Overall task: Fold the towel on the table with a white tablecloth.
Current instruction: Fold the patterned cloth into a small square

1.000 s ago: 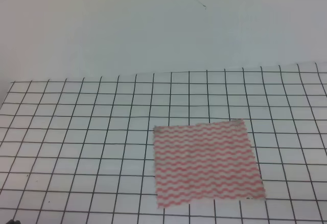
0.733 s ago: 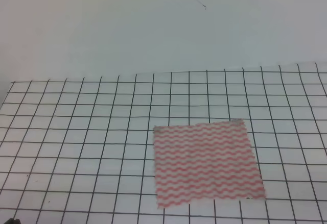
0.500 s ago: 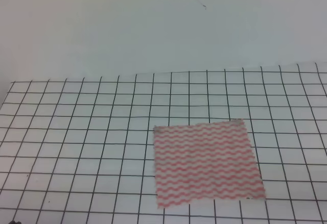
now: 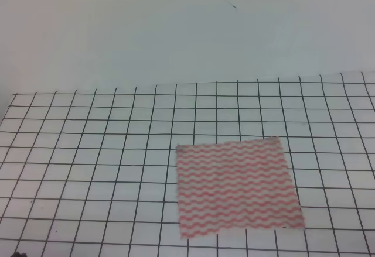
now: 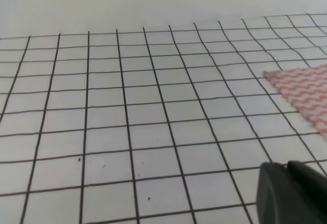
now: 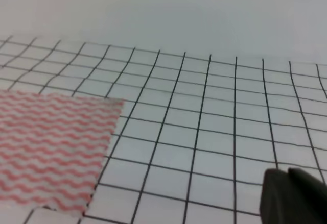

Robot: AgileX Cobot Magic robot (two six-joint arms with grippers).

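Plain pale wall (image 4: 176, 28) fills upper third of high view, w/ a thin dark hairline mark (image 4: 225, 0) at upper centre-right. Light is soft, even, no hard shadows. Both wrist views show same blank wall across top of frame.

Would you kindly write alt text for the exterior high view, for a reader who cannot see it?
A pink-and-white wavy-striped towel lies flat and unfolded, right of centre near the front of a table with a white tablecloth printed with a black grid. Only the dark tip of a gripper is in view, in the bottom-left corner; a plain pale wall fills the upper part.
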